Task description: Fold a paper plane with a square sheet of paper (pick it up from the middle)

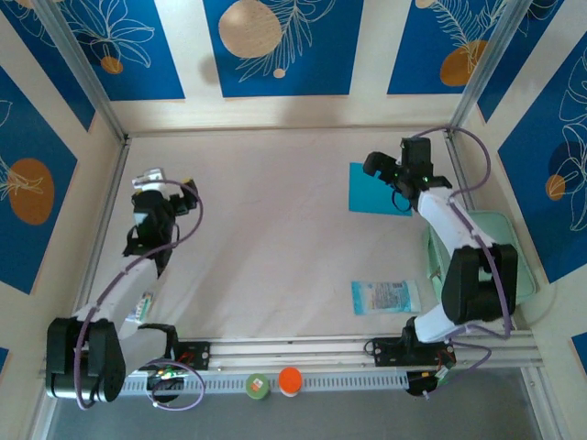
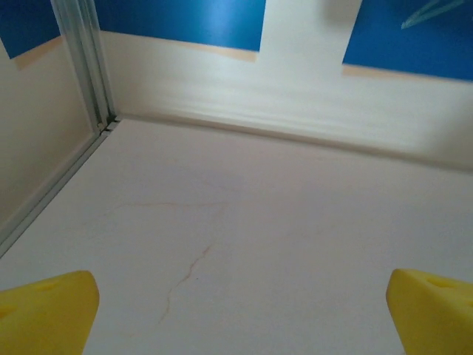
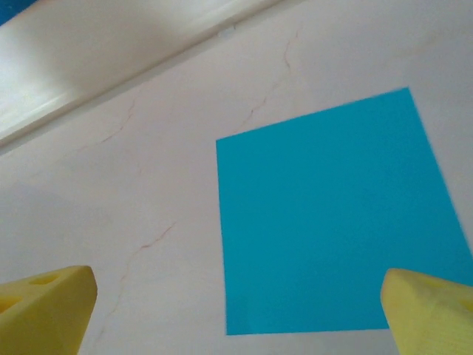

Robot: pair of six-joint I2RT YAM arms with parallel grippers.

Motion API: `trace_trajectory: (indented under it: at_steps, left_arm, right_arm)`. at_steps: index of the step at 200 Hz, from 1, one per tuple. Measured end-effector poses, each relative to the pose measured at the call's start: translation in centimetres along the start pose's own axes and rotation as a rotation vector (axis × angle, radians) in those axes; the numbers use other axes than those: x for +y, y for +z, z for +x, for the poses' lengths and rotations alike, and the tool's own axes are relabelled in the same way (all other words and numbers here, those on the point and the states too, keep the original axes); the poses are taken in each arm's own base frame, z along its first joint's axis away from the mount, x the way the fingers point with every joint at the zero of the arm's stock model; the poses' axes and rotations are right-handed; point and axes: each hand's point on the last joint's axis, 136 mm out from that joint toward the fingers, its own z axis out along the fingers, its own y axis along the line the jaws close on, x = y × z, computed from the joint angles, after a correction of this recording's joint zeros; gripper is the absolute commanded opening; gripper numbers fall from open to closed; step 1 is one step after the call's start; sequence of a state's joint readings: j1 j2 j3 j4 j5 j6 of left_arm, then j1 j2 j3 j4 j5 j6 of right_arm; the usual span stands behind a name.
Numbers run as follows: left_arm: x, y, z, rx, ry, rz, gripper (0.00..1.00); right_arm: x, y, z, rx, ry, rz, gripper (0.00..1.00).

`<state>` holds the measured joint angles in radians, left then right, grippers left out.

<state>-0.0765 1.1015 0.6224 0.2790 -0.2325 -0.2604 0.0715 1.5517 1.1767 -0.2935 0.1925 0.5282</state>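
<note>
The square sheet of paper [image 1: 371, 191] is cyan and lies flat and uncreased on the pale table at the far right. A paper plane is out of view. My right gripper [image 1: 389, 170] hovers over the sheet's right part. In the right wrist view the sheet [image 3: 325, 222] spreads between and beyond the yellow fingertips [image 3: 52, 303]. That gripper [image 3: 236, 314] is open with nothing in it. My left gripper [image 1: 151, 181] hangs over bare table at the far left. It stands open [image 2: 240, 314], wide apart and empty.
A pale printed packet [image 1: 385, 296] lies near the right arm's base. A mint-green bin [image 1: 503, 240] sits under the right arm at the right wall. A green cap [image 1: 258, 385] and an orange cap [image 1: 290, 379] rest on the front rail. Walls close the far and side edges.
</note>
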Motion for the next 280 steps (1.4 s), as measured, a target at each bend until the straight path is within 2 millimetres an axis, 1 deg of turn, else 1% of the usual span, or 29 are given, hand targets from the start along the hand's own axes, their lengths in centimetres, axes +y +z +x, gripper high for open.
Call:
trace_trajectory:
  at_steps: [10,20,39,51,66,83,116,135,150,167,178,197,211,229,249,280]
  left_arm:
    - [-0.4,-0.1,-0.4,0.032,-0.042,0.010,0.99]
    - [-0.9,-0.2,0.0,0.076,-0.078,0.031,0.99]
    - [-1.6,-0.6,2.3,0.189,-0.140,0.072,0.99]
    - [-2.1,-0.9,3.7,0.255,-0.169,0.102,0.99]
    - [-2.9,-1.3,4.6,0.303,-0.198,0.142,0.99]
    - [-3.8,-1.6,5.0,0.334,-0.225,0.191,0.99]
    - [-5.5,-2.1,5.3,0.374,-0.267,0.285,0.99]
    - [-6.0,-2.2,5.6,0.396,-0.290,0.313,0.99]
    - [-6.3,-2.1,6.0,0.414,-0.302,0.324,0.99]
    - [-6.5,-2.1,6.4,0.436,-0.318,0.333,1.00]
    - [-6.6,-2.0,6.7,0.449,-0.325,0.338,0.99]
    - [-6.8,-1.9,7.2,0.472,-0.344,0.340,0.99]
    - [-6.9,-1.8,7.6,0.488,-0.360,0.344,0.99]
    - [-7.1,-1.6,7.8,0.499,-0.381,0.347,0.99]
    - [-7.2,-1.2,8.1,0.511,-0.405,0.347,0.99]
    - [-7.4,-0.8,9.2,0.548,-0.434,0.336,0.99]
  right_arm:
    - [-0.1,1.4,0.7,0.077,0.034,0.011,1.00]
    - [-0.3,2.9,1.9,0.164,0.062,0.017,0.99]
    - [-1.6,5.8,4.7,0.314,0.116,0.034,0.99]
    - [-2.6,7.1,6.3,0.387,0.148,0.047,0.99]
    - [-3.3,8.1,7.3,0.446,0.176,0.055,0.98]
    - [-3.3,9.0,7.0,0.464,0.193,0.044,0.97]
    - [-2.6,10.1,5.3,0.445,0.199,0.024,0.97]
    - [-2.4,11.2,4.6,0.441,0.200,0.023,0.96]
    - [-2.6,12.1,4.7,0.453,0.203,0.031,0.96]
    - [-3.1,12.9,5.4,0.480,0.210,0.049,0.96]
    - [-3.4,13.1,5.8,0.495,0.212,0.060,0.96]
    - [-3.1,12.9,5.8,0.502,0.208,0.067,0.96]
    - [-2.8,12.7,6.6,0.524,0.205,0.084,0.96]
    - [-1.7,12.5,8.0,0.553,0.195,0.090,0.96]
    - [0.5,11.7,10.3,0.584,0.189,0.081,0.95]
    - [5.1,8.6,16.6,0.688,0.204,0.079,0.94]
